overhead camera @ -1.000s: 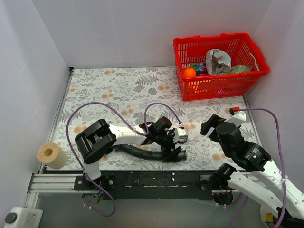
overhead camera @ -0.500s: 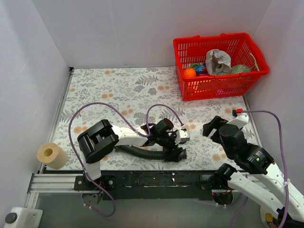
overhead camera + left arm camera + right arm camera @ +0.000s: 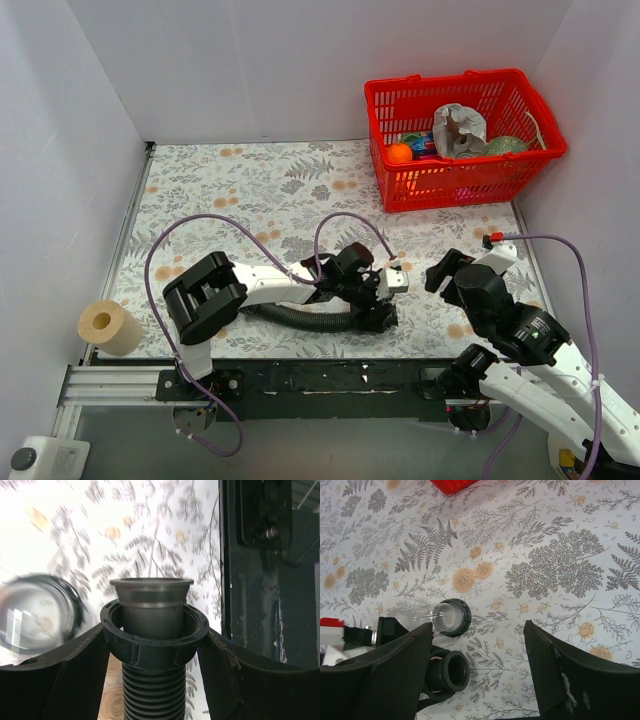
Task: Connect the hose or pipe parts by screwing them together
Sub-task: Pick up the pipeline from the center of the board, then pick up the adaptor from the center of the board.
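A black ribbed hose (image 3: 300,318) lies along the near edge of the table. Its end, a threaded collar nut (image 3: 152,640) around a smooth flanged spout, stands between my left gripper's fingers (image 3: 80,655). Both fingers touch the nut, so my left gripper (image 3: 375,305) is shut on it. A short clear fitting with a black threaded ring (image 3: 451,617) lies just beyond the hose end (image 3: 447,672), apart from it. It appears blurred in the left wrist view (image 3: 37,612). My right gripper (image 3: 477,630) is open and holds nothing, a little right of both parts (image 3: 440,270).
A red basket (image 3: 455,185) with assorted items stands at the back right. A roll of tape (image 3: 108,327) sits at the near left corner. A black rail (image 3: 320,378) runs along the table's near edge. Purple cables loop over the left arm.
My left gripper has closed onto the hose's collar nut and shifted slightly right with it. The right arm has barely moved.
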`<state>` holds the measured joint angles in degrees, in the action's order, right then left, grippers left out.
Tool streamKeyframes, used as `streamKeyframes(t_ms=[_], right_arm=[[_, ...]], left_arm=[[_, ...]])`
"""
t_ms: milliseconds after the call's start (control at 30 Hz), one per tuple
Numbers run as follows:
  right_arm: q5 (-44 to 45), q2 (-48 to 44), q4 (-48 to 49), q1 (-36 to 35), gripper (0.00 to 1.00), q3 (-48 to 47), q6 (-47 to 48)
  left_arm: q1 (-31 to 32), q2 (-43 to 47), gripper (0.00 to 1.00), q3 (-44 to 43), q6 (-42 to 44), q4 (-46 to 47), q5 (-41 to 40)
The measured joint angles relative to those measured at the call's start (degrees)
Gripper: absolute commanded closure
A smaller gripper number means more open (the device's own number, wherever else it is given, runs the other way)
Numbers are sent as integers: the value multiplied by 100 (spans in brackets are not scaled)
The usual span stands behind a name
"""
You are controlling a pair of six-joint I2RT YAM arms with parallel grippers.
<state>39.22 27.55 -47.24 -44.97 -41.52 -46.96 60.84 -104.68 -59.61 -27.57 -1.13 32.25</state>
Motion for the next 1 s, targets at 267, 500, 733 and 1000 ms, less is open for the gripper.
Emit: streamKeyframes(t_ms=[267,500,733,1000], right_arm=[[136,42,81,2,10,7,13],[-20,1029,118,4,3,-142,-426],[-728,2087,675,122,2,-575,-1224],[-2645,3779,1287,509,2,-708,-2404]], left_arm=[[-199,411,81,-1779,614,-704,-140],[-1084,2221,100,-1814,581,-522,-839],[-1434,4094,100,-931,105,310,-2452],[-1451,5045,100,-793,-229,560,-3373]])
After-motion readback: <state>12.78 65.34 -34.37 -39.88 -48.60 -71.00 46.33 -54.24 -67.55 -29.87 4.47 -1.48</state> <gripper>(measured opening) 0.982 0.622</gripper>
